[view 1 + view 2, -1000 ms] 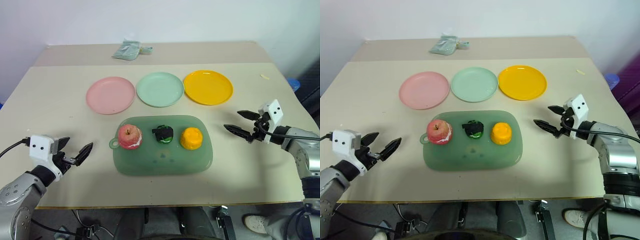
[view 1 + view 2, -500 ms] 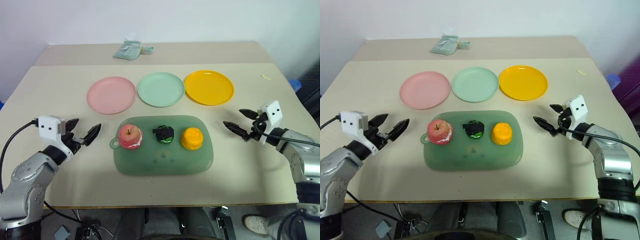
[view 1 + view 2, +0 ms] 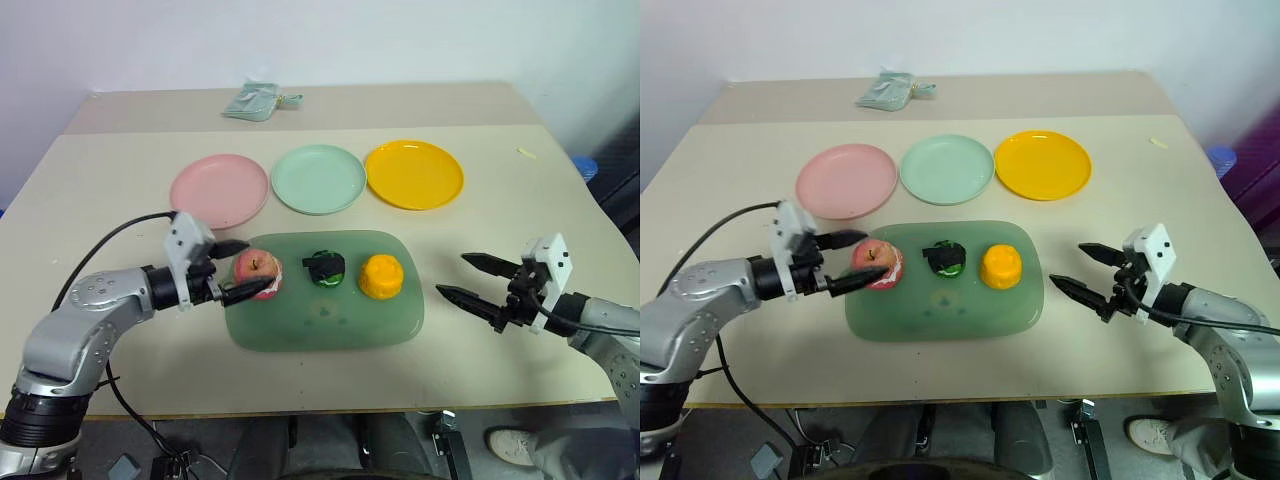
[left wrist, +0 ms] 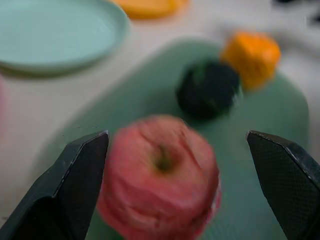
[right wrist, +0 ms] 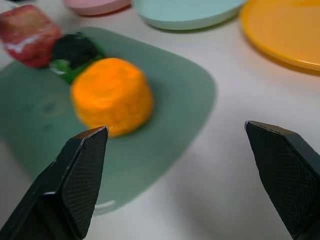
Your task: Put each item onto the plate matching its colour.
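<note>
On the dark green tray [image 3: 330, 325] sit a red-pink apple [image 3: 262, 272], a dark green-black lump [image 3: 326, 267] and an orange fruit [image 3: 382, 276], left to right. Behind the tray lie the pink plate [image 3: 219, 189], the mint plate [image 3: 319, 178] and the yellow plate [image 3: 414, 173], all bare. My left gripper [image 3: 258, 264] is open at the tray's left end, one finger on each side of the apple [image 4: 162, 175]. My right gripper [image 3: 450, 275] is open over the table right of the tray, pointing toward the orange fruit [image 5: 112, 95].
A pale green cloth wad [image 3: 255, 100] lies at the back of the table. A small pale scrap [image 3: 527, 152] rests near the right edge. Bare tabletop surrounds the tray and plates.
My left gripper swung right from the table's left side onto the tray, and its fingers now flank the apple. My right gripper drew back toward the front edge, staying open.
</note>
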